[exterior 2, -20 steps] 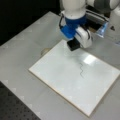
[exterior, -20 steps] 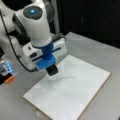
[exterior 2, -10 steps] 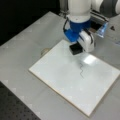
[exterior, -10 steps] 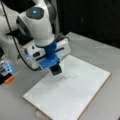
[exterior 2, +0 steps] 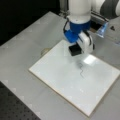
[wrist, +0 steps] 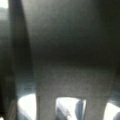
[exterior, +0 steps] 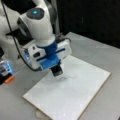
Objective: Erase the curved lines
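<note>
A white board [exterior: 75, 95] [exterior 2: 62, 75] lies flat on the grey table. The curve lines [exterior 2: 81, 70] are a thin dark squiggle near the board's middle, and show faintly in a front view [exterior: 67, 78]. My gripper [exterior: 55, 68] [exterior 2: 76, 48], with a blue mount, is shut on a black eraser block [exterior: 57, 71] [exterior 2: 75, 50]. The block sits low over the board, just short of the squiggle's near end. In the wrist view the dark eraser [wrist: 70, 50] fills most of the picture, with strips of white board [wrist: 67, 107] below it.
An orange and blue lit device [exterior: 7, 73] stands at a front view's left edge. A small round mark [exterior 2: 45, 51] sits on the table by the board's corner. The board's wooden edge [exterior 2: 60, 96] runs near the table front.
The gripper with the eraser has moved a little lower and closer to the squiggle over the last second. The squiggle looks unchanged.
</note>
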Available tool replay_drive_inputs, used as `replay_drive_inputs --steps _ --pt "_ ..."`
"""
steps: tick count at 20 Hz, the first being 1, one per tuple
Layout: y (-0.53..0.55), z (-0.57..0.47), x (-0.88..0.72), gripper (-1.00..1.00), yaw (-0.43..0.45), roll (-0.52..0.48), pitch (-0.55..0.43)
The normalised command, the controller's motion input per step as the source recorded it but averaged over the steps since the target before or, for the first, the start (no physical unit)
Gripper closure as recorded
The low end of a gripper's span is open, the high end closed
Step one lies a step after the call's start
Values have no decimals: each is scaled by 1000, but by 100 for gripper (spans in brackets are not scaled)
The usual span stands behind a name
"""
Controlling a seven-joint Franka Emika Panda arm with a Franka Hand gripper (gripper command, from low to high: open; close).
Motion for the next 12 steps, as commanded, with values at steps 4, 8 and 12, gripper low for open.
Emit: replay_drive_inputs --steps 4,8,12 --pt "162 -196 -27 100 -243 115 -123" --pt "211 -212 -39 100 -223 105 -131" --pt "214 -216 -75 100 -205 80 -137"
